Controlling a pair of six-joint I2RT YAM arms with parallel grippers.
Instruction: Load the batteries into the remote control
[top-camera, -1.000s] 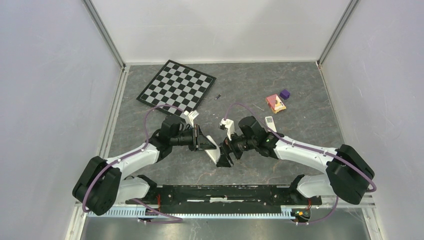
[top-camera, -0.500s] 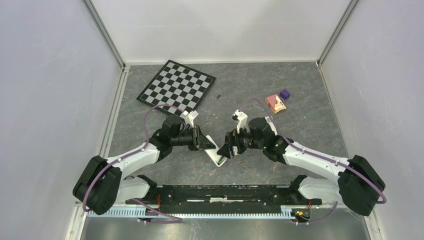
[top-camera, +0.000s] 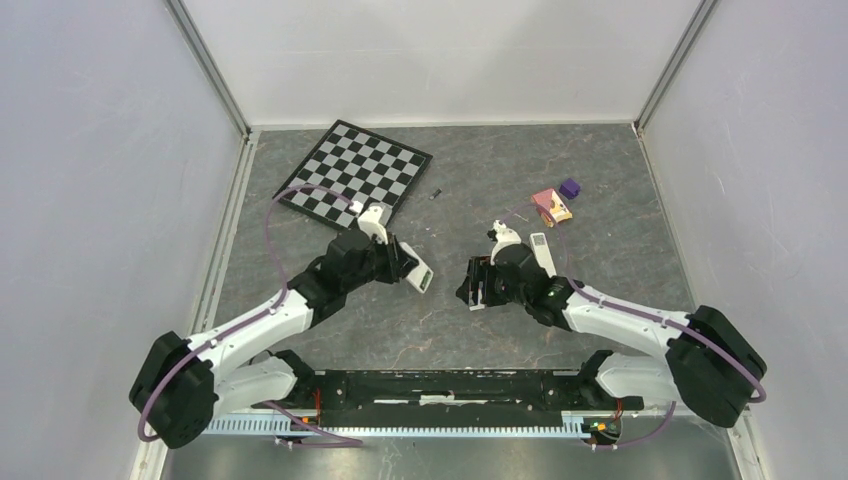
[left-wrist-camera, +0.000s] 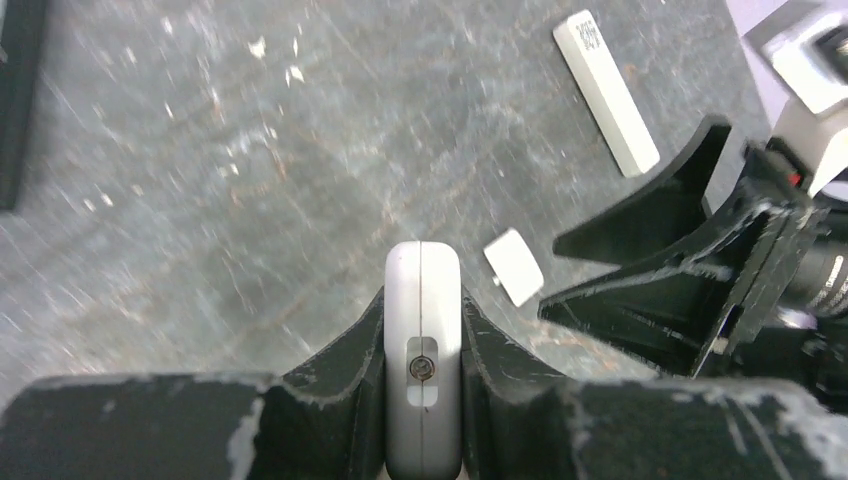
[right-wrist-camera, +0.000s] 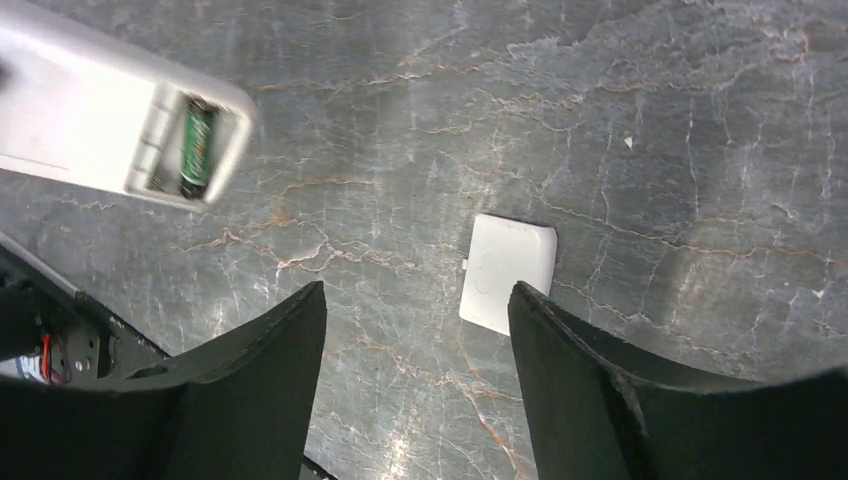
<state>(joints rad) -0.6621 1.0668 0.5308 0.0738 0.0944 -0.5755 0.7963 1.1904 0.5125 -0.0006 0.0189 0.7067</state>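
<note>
Moved away from the right claw since a second ago, remote with one green battery in its open bay, gripped edge-on by the closed left claw, right claw spread wide and empty just right of the remote, white cover on the table beneath it, second battery well beyond the remote.

Centre-left: white plastic remote control clamped between the fingers of the left end effector, one green-wrapped cylindrical battery in its open compartment. To its right, small white plastic battery cover flat on the grey stone bench, beneath the spread right end effector. Far left: black-and-white chequered board, with a dark cylindrical battery just right of it.
</note>
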